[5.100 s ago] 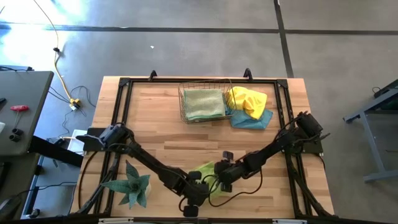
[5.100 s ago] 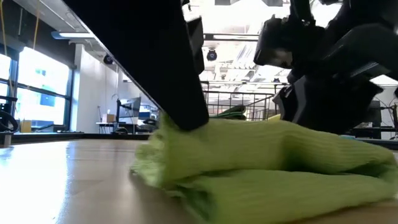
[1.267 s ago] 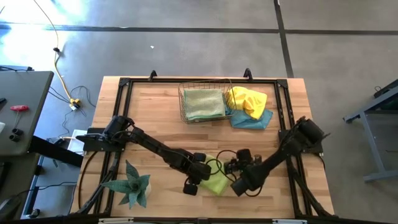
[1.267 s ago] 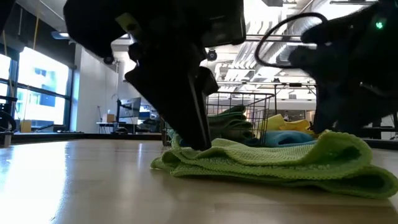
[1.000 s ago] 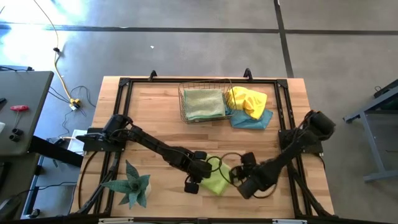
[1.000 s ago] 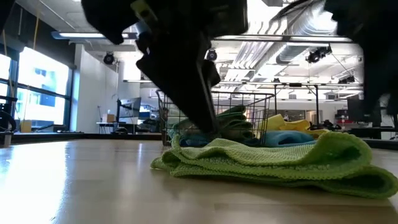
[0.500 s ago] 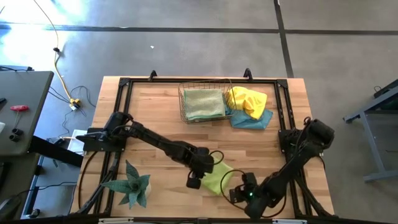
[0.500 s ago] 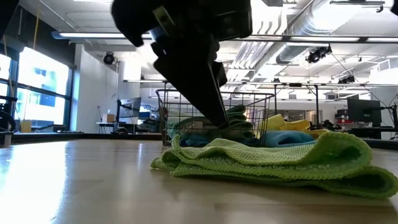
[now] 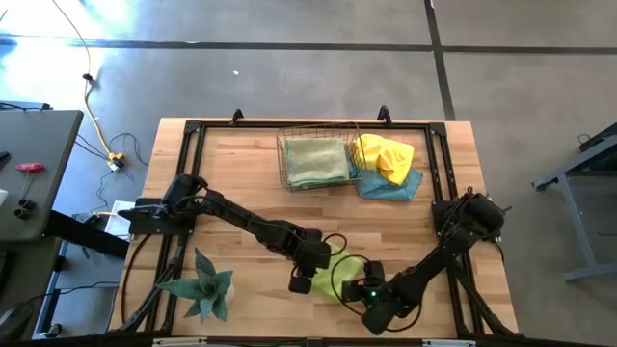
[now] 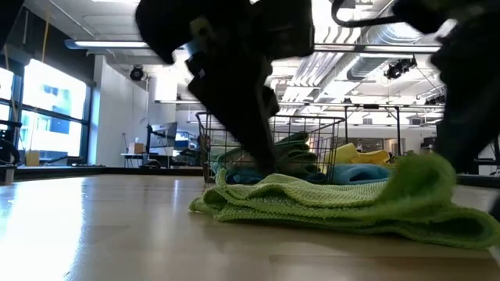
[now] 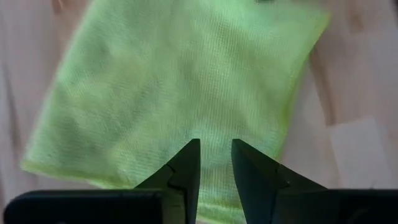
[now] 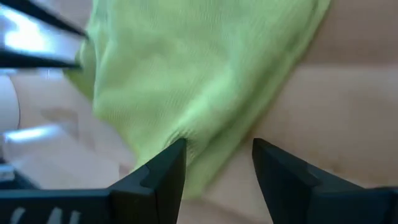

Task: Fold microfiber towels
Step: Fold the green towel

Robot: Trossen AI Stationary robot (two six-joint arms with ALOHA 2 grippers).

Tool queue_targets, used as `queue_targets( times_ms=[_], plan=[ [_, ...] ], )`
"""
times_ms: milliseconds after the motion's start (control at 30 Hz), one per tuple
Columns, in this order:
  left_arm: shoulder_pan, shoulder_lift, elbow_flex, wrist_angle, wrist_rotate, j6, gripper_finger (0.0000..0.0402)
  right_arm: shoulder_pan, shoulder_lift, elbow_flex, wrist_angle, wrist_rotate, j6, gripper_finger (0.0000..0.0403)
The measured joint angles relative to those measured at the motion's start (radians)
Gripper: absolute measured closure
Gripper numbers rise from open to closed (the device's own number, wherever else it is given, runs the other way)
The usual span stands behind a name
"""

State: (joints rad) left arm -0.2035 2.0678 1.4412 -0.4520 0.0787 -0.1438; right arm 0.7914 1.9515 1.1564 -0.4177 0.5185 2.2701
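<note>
A lime green microfiber towel [image 9: 345, 268] lies folded and flat on the wood table near its front edge, its right end humped up [image 10: 426, 176]. My left gripper [image 11: 216, 152] stands over the towel's left part, pointing steeply down, its fingers a narrow gap apart with nothing between them. My right gripper [image 12: 217, 152] is part open at the towel's near right edge [image 12: 205, 162], low over the table; in the high view it [image 9: 355, 287] sits just right of the towel. My left gripper has its fingertips [image 11: 186, 158] right at the towel's upper face; I cannot tell whether they touch it. My right gripper comes slanting down from the table's near right. One fingertip [image 12: 174, 155] meets the towel's edge, where the cloth puckers [image 12: 183, 138]. Nothing is pinched between the fingers.
A copper wire basket [image 9: 281, 145] at the table's far middle holds a folded pale green towel [image 9: 316, 161]. A yellow towel [image 9: 384, 156] lies crumpled on a light blue one [image 9: 390, 185] to its right. A spiky green plant [image 9: 204, 287] stands at the near left.
My right gripper has swung from the towel's right side toward the table's near edge and rolled, and now stands at the towel's near right edge. My left gripper has stayed over the towel. The towel has moved back, away from the table's near edge.
</note>
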Motion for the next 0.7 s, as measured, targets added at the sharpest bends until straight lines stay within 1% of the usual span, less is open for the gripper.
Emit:
queue_targets(
  times_ms=[133,267,500,633,700],
  plan=[
    [-0.021,0.017,0.000,-0.013,0.000,-0.021,0.0321,-0.030,0.010,0.002,-0.043,0.025,-0.007,0.0224],
    [-0.041,0.026,0.001,-0.031,0.000,-0.022,0.0321,-0.065,0.011,-0.020,-0.029,0.033,-0.059,0.0224],
    [-0.052,0.043,-0.001,-0.041,-0.009,-0.049,0.0321,-0.122,-0.005,-0.075,-0.011,0.037,-0.234,0.0224],
    [-0.045,0.049,-0.001,-0.029,-0.011,-0.086,0.0321,-0.165,-0.055,-0.108,-0.020,0.038,-0.366,0.0224],
    [-0.039,0.049,-0.001,-0.026,-0.010,-0.098,0.0321,-0.185,-0.090,-0.120,-0.050,0.016,-0.419,0.0224]
  ],
)
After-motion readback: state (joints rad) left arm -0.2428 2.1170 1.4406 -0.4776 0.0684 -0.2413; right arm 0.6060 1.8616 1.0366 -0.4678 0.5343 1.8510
